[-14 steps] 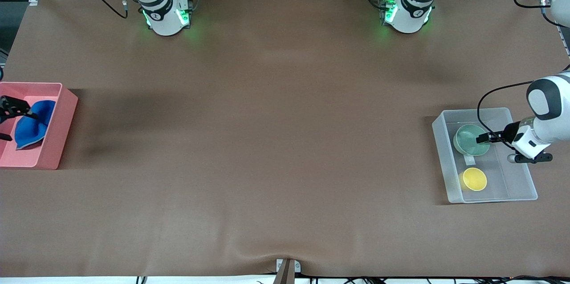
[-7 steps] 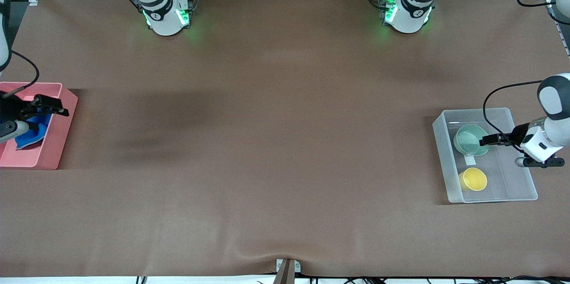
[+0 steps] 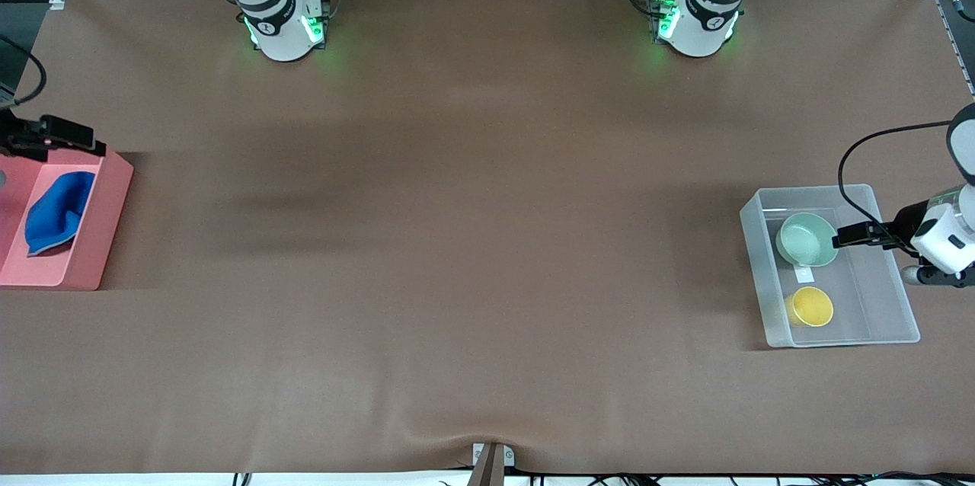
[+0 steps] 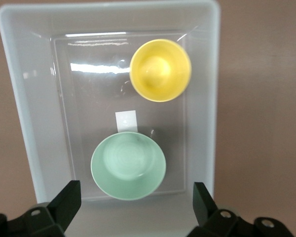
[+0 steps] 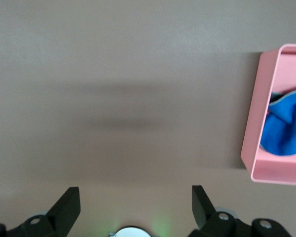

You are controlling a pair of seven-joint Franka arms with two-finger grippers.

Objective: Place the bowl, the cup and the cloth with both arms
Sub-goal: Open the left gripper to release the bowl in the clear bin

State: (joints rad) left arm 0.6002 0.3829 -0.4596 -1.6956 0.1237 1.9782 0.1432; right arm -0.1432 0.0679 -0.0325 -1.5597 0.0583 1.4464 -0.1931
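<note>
the left hand [image 4: 133, 205] hangs spread and empty over the clear bin [image 3: 906, 318], the bowl [image 3: 803, 238] just under it and the cup [image 3: 811, 306] beside that; best lifted straight up, clear of the rims. the right hand [image 3: 61, 134], spread too, is above bare table beside the pink bin [image 3: 107, 227] holding the cloth [image 3: 57, 212].

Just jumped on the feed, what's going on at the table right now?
Nothing is held. The bowl and cup sit apart in the clear bin at the left arm's end, the cup nearer the front camera. The left tool is open above that bin, by the bowl. The cloth lies bunched in the pink bin at the right arm's end; the right tool is open, over bare table beside that bin.
</note>
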